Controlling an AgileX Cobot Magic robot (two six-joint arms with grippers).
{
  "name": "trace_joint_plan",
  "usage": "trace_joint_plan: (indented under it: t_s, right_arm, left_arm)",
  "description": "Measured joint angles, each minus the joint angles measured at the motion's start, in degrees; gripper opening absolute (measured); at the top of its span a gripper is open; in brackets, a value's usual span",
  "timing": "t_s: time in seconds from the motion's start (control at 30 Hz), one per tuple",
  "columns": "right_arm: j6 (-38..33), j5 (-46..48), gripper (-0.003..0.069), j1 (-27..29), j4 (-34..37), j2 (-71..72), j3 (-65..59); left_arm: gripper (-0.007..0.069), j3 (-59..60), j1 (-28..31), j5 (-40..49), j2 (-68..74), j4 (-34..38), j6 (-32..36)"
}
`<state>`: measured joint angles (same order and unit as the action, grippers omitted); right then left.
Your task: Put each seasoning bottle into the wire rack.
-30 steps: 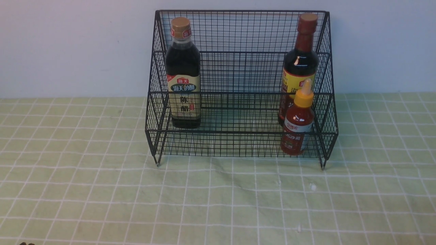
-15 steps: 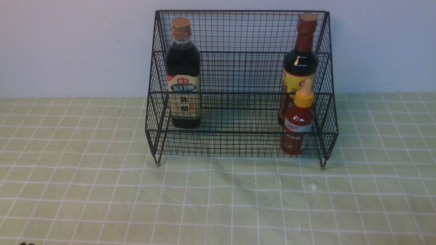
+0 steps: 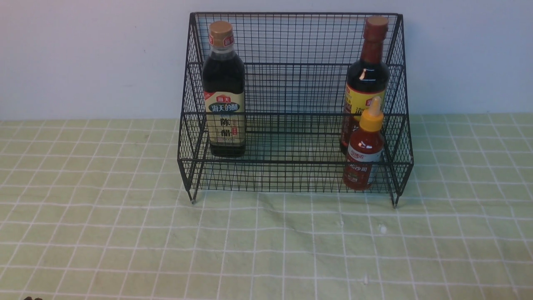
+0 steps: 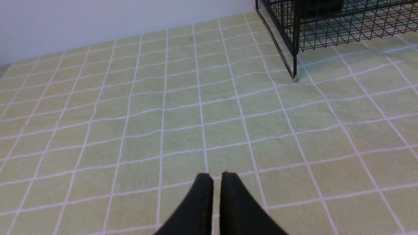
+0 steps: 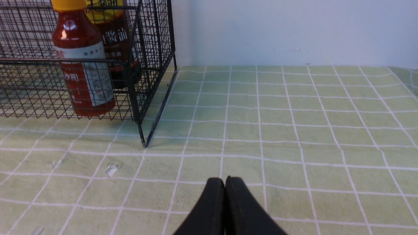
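While racked, bottles (image 3: 224,89) behind mesh (image 3: 291,175)

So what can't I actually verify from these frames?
- Gold-cap bottle: left wrist view cuts off all but a dark base, behind the wire rack.
- Maroon-cap bottle: lower body hidden in the front view by the red sauce bottle; both caps are cropped in the right wrist view.
- Left gripper, right gripper: only shut fingertips show; arms out of view.
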<state>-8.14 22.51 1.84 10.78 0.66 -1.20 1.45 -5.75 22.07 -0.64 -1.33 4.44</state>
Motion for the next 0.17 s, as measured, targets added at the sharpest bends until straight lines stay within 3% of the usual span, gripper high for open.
trace_joint_plan:
  t_s: [0.17]
  right_arm:
    - [0.0,0.0,-0.0015,0.0,0.0,0.0,0.0]
  left_arm:
    - [0.0017,0.0,0.0,0.0,0.0,0.0,0.0]
